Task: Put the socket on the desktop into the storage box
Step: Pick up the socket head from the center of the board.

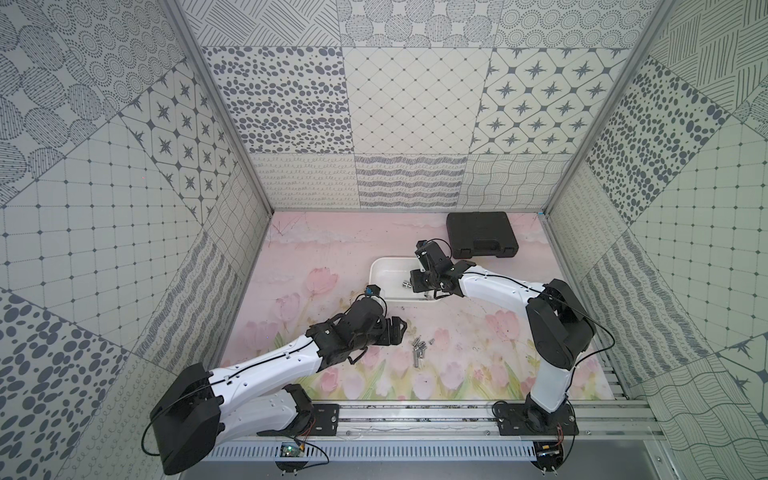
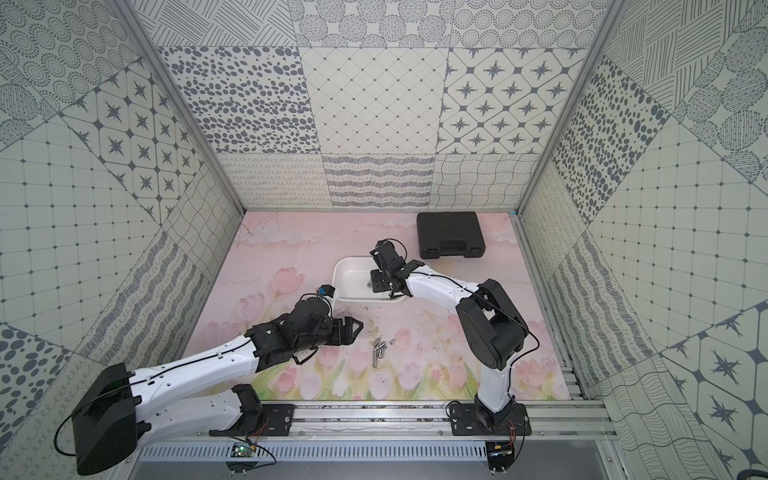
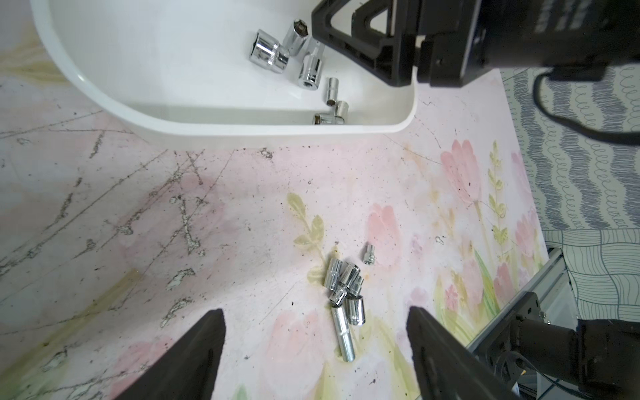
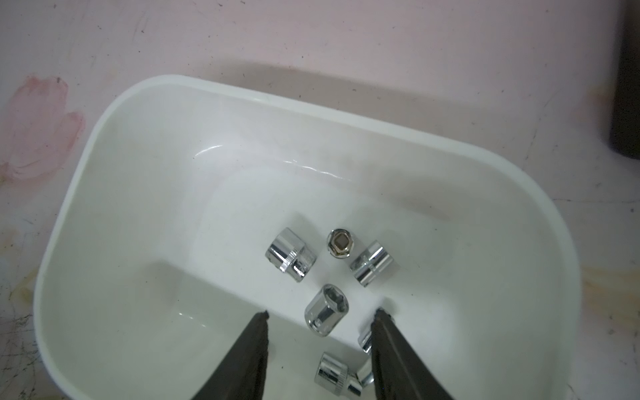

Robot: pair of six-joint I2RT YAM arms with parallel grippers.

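Several chrome sockets (image 1: pixel 419 348) (image 2: pixel 379 351) lie in a small heap on the pink flowered desktop; in the left wrist view the heap (image 3: pixel 346 287) includes a long one (image 3: pixel 342 336) and a small one apart (image 3: pixel 369 254). My left gripper (image 1: pixel 400 328) (image 3: pixel 315 329) hovers open beside the heap, holding nothing. The white storage box (image 1: pixel 376 266) (image 2: pixel 343 266) (image 4: pixel 311 104) holds several sockets (image 4: pixel 291 254) (image 3: pixel 270 52). My right gripper (image 1: pixel 430 293) (image 4: pixel 322 311) hangs open over the box; nothing is between its fingers.
A closed black moulded case (image 1: pixel 482 235) (image 2: pixel 451 235) lies at the back right, just behind the box. The metal rail (image 1: pixel 415 415) carrying both arm bases runs along the front edge. Patterned walls close in three sides.
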